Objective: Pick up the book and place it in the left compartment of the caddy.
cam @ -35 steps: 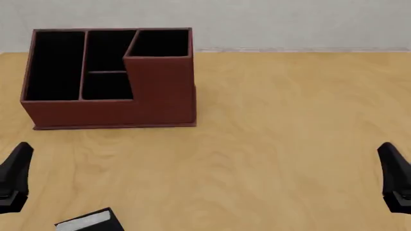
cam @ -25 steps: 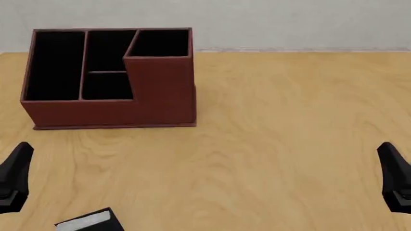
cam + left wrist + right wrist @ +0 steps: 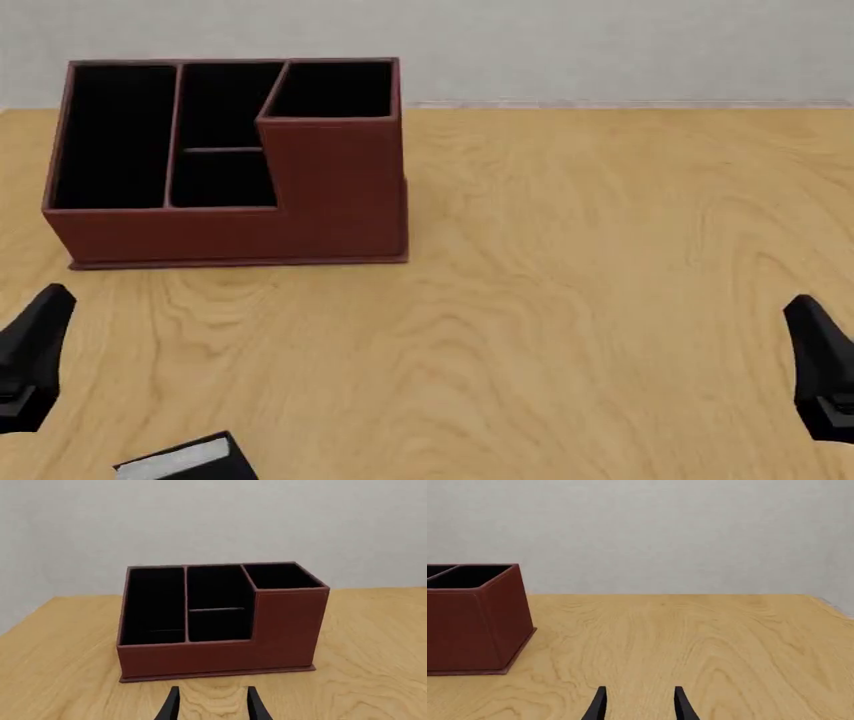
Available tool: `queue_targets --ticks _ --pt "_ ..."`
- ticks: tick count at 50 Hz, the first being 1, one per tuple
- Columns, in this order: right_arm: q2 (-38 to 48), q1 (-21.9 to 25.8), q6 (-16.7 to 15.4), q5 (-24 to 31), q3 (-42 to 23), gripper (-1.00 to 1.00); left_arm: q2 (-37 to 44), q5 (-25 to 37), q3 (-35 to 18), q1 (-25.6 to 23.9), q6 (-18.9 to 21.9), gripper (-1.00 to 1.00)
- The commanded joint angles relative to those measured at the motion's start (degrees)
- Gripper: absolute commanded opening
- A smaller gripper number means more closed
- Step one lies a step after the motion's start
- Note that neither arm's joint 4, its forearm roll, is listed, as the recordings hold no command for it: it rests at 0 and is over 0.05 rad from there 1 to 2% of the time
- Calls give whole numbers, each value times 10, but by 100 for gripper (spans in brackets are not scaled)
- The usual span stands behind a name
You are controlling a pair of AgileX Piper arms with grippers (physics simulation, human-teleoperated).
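The left gripper point(image 3: 210, 707) is open and holds nothing; it hangs in front of the caddy point(image 3: 227, 160), apart from it. The right gripper point(image 3: 637, 707) is also open, far to the caddy's right. The book point(image 3: 187, 460) lies on the table point(image 3: 601, 250), well before the caddy, outside the left compartment point(image 3: 114, 135).

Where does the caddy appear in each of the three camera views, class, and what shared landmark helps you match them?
Front view: caddy at upper left, far side of the table.
Left wrist view: caddy centred, all four compartments visible.
Right wrist view: only its tall section, at the picture's left edge.
Shared landmark: that tall section.
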Motion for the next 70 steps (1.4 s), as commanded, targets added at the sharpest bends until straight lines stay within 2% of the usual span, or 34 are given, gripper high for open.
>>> queue_targets --ticks 1,4,5,7,17,19,21,22,26,28,32,35,36,38,40,44,46,47,50,58,61,70 --pt "-1 0 0 1 0 100 59 110 -140 -56 48 100" --pt "-1 0 0 1 0 100 72 132 -166 -63 46 100" --pt "-1 0 0 1 0 100 94 151 -184 -76 69 100" --pt "-1 0 0 1 0 100 102 171 -200 -86 91 100" --pt "-1 0 0 1 0 100 150 302 -300 -130 139 100" --pt "-1 0 0 1 0 100 173 343 -316 -177 166 100" --pt "-1 0 0 1 0 100 176 353 -322 -188 170 100" --pt "-1 0 0 1 0 100 190 365 -331 -182 148 100" --pt "-1 0 0 1 0 100 195 399 -352 -190 155 100" --pt "-1 0 0 1 0 100 208 415 -358 -188 144 100" --pt "-1 0 0 1 0 100 211 424 -376 -188 170 100" --pt "-1 0 0 1 0 100 232 461 -404 -199 153 100" --pt "-1 0 0 1 0 100 232 467 -413 -195 159 100" --pt "-1 0 0 1 0 100 230 479 -415 -185 197 100" --pt "-1 0 0 1 0 100 235 506 -424 -195 181 100" --pt "-1 0 0 1 0 100 226 547 -431 -226 175 100" --pt "-2 0 0 1 0 100 229 560 -433 -219 160 100" --pt "-1 0 0 1 0 100 221 566 -423 -225 181 100" --pt "-1 0 0 1 0 100 212 579 -417 -218 190 100" --pt "-2 0 0 1 0 100 192 652 -403 -259 163 100" --pt "-1 0 0 1 0 100 191 679 -404 -261 180 100" --pt "-1 0 0 1 0 100 197 684 -377 -254 213 100"
